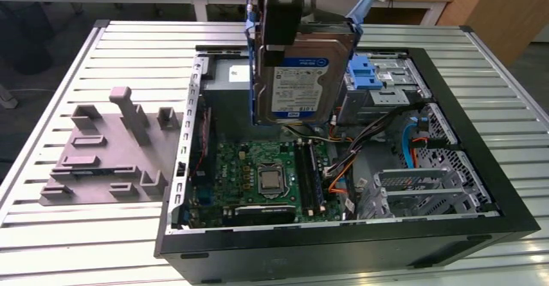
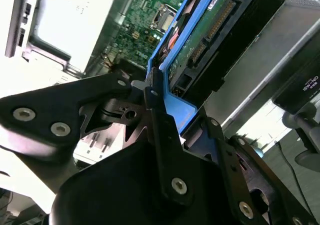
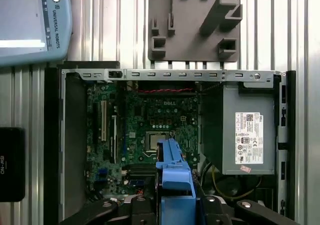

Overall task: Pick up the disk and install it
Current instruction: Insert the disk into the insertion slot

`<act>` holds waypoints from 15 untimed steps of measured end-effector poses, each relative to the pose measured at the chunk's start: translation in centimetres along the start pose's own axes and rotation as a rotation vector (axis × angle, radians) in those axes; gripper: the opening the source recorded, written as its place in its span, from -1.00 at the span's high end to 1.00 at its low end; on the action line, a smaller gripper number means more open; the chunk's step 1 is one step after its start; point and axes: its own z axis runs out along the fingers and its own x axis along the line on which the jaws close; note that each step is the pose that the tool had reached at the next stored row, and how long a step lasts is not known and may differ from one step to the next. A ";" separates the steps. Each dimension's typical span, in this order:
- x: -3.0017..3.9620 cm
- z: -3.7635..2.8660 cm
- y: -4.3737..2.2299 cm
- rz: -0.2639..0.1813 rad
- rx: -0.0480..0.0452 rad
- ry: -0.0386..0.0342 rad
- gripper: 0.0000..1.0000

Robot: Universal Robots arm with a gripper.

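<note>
pincer grips the disk, blue-and-white label showing, above the open case.

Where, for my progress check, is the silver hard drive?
In the exterior view, the silver-grey rectangular disk hangs upright in the pincer above the green motherboard of the black case.

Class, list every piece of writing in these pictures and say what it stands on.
Label on the disk: too small to read.
White sticker on the grey metal box: too small to read.
Circuit board: "DELL"; other markings too small to read.
Control pendant: a maker's name, not quoted.
Black device: sideways print, unclear.
</note>
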 end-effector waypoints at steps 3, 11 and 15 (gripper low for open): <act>0.36 0.04 -0.70 0.000 -0.0002 -0.0002 0.27; 1.03 0.22 -2.44 0.000 -0.0006 0.0002 0.27; 2.42 0.35 -2.46 0.000 -0.0006 0.0001 0.27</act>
